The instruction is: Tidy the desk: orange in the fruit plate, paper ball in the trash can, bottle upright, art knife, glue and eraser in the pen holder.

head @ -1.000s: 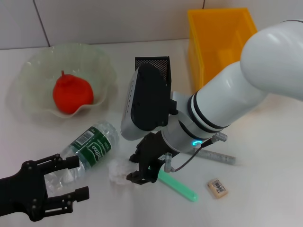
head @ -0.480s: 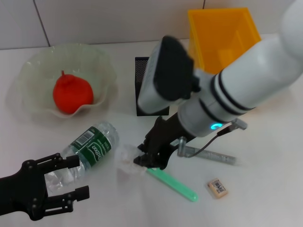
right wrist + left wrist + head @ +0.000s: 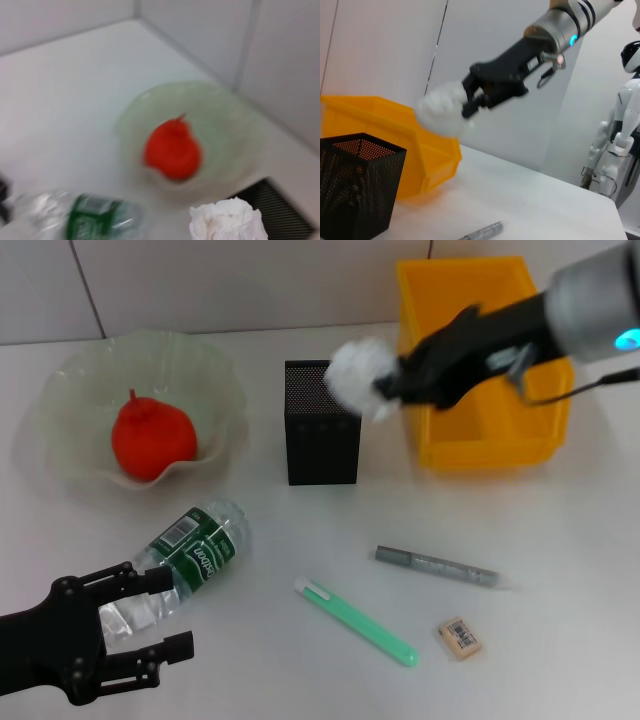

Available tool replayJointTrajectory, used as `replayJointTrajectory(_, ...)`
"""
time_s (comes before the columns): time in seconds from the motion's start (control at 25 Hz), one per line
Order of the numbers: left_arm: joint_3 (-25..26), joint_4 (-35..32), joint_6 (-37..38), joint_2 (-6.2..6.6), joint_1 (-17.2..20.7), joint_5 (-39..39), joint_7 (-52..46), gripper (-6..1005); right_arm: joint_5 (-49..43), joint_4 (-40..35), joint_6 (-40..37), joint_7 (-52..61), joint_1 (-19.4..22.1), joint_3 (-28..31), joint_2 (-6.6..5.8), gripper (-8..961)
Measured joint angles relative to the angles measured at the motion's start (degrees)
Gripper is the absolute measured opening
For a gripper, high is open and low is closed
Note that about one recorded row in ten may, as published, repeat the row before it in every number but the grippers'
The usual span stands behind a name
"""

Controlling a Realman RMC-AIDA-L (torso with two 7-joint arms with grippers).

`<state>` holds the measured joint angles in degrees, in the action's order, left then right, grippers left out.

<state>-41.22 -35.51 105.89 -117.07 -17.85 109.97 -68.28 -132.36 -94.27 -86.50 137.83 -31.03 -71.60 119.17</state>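
Looking down from the head view first: the right pincer (image 3: 385, 390) is up in the air pinching the paper ball (image 3: 356, 373), and the ball hangs roughly over the gap between the black mesh pen holder (image 3: 322, 435) and the yellow trash can (image 3: 478, 360). So the whole thing comes down to this: the can's opening lies off to the robot's right of the ball, just beside it, and I'd guess the arm needs to carry it that way until it's clear past the near wall before letting go. The left pincer (image 3: 120, 640) sits low at the near-left corner, fingers spread, next to the bottle (image 3: 185, 555) lying on its side on the surface (image 3: 560, 540). The orange (image 3: 152, 438) is already in the fruit plate (image 3: 60, 390). The art knife (image 3: 358, 621), glue (image 3: 437, 566) and eraser (image 3: 459, 636) are all lying loose.

Left wrist view: same story from the side. The right pincer (image 3: 472, 102) grips the paper ball (image 3: 440, 114) well above the surface, roughly over the trash can (image 3: 390, 135) from this angle, with the pen holder (image 3: 355, 190) nearer the camera.

Right wrist view: the paper ball (image 3: 227, 220) is right up close at the edge; I can't see the fingers themselves here. Beyond it are the orange (image 3: 172, 150) in its plate and the bottle (image 3: 85, 220).
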Motion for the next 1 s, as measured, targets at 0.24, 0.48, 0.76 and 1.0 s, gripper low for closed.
replayJointTrajectory(0.24,-0.05,-0.09,0.02,-0.1,-0.32,-0.01,0.04,799,-4.96,-1.05,2.02,-1.13,0.06,10.93,-0.24,244)
replayJointTrajectory(0.48,-0.08,-0.09,0.02,-0.21,-0.35,0.01,0.07,799,-12.55,0.46,6.55,-1.17,0.16,14.13,-0.26,256)
replayJointTrajectory(0.76,-0.06,-0.09,0.02,-0.2,-0.22,-0.05,0.08,798,-16.2,6.25,11.02,-1.19,-0.64,13.83,-0.24,271)
replayJointTrajectory(1.0,0.0,-0.08,0.12,-0.18,-0.26,-0.14,0.08,798,-17.02,12.97,14.27,-1.2,-1.96,13.56,-0.18,284)
